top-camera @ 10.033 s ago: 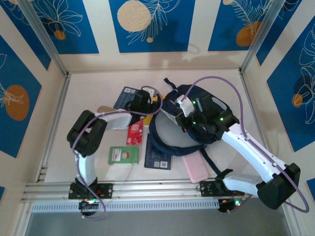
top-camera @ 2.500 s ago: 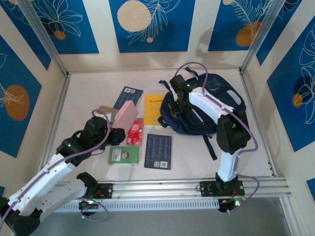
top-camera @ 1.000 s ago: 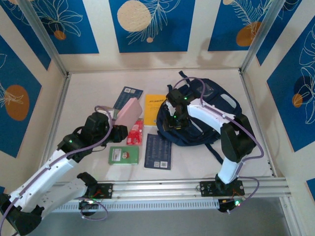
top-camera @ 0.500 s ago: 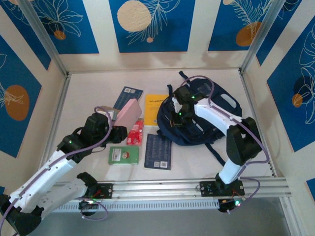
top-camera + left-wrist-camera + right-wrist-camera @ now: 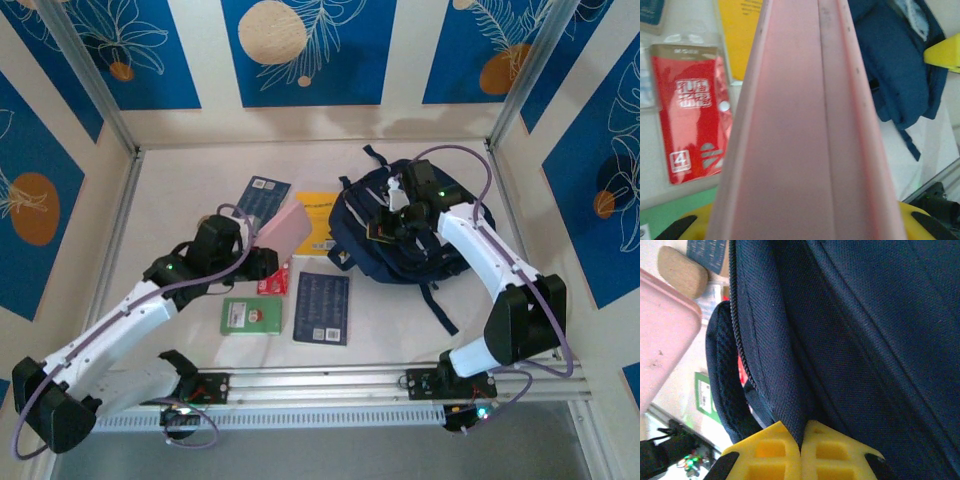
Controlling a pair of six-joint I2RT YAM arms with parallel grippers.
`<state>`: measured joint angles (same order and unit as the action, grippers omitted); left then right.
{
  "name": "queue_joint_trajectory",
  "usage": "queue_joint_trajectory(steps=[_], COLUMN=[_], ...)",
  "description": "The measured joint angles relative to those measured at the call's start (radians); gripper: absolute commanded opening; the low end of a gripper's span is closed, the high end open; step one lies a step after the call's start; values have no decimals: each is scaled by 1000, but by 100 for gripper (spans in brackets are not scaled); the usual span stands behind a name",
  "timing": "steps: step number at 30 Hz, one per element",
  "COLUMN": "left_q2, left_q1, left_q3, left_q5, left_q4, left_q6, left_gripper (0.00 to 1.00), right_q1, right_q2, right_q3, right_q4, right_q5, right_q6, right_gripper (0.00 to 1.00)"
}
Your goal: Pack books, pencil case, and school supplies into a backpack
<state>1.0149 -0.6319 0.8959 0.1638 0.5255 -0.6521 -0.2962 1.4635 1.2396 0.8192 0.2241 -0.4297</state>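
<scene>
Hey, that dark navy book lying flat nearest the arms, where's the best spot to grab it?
Probably its near short edge, approached low from the front. The navy book lies thin and flat on the table, leaving nothing to pinch from above, and that edge has bare table before it.

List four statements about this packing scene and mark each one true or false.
1. The left tool grips the pink pencil case. True.
2. The right tool hangs open above the backpack. False: it is shut on a fold of the backpack's fabric.
3. The yellow book is inside the backpack. False: it lies on the table beside the backpack.
4. The green box lies on the table next to a navy book. True.
</scene>
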Motion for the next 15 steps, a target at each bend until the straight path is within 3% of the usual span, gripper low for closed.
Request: queue_joint_trajectory(steps=[15], left_q2=[-14], left_q1=[0], left_q3=[16], left_q5=[50], left_q4=[-54], left_q6=[0], left_gripper=[18], right_q1=[58], right_q2=[37], right_q3=[-127], right_q4=[-142], right_q5=[250], right_q6=[-151], right_gripper=[0])
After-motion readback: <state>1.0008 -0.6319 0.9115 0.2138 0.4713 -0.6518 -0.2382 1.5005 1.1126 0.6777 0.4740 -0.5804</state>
